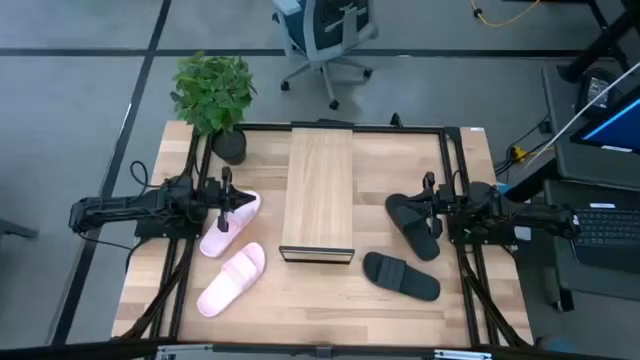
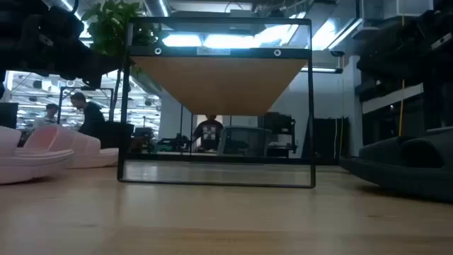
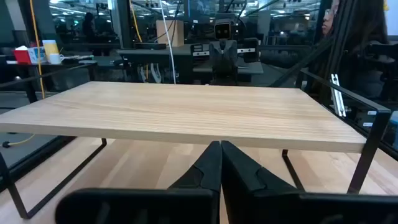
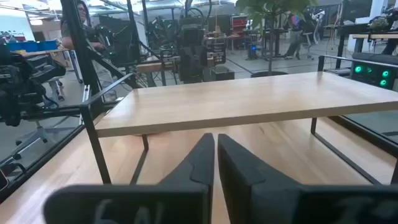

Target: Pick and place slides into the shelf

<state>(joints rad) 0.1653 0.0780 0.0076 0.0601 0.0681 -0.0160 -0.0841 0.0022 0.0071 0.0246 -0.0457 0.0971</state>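
From above we see the shelf [image 1: 318, 195] standing lengthwise in the middle of the wooden table [image 1: 320, 310], its light plank top bare; a potted plant [image 1: 213, 95] stands at the table's far left corner. The left gripper [image 1: 228, 205] hangs over the far pink slide [image 1: 229, 223] on the shelf's left side, its fingers [image 3: 208, 167] pressed together with nothing between them; the second pink slide [image 1: 232, 279] lies just beside the first, closer to the table's front edge. The right gripper [image 1: 432, 207] hovers above one black slide [image 1: 414, 226] to the right of the shelf, its fingers [image 4: 202, 160] likewise closed on nothing; the other black slide [image 1: 400, 275] lies near the shelf's front right corner, apart from its mate. From table height we see the shelf's dark frame [image 2: 218, 106] open underneath, pink slides [image 2: 53, 152] at the left and a black one [image 2: 403, 163] at the right; people [image 2: 209, 133] show in the room beyond.
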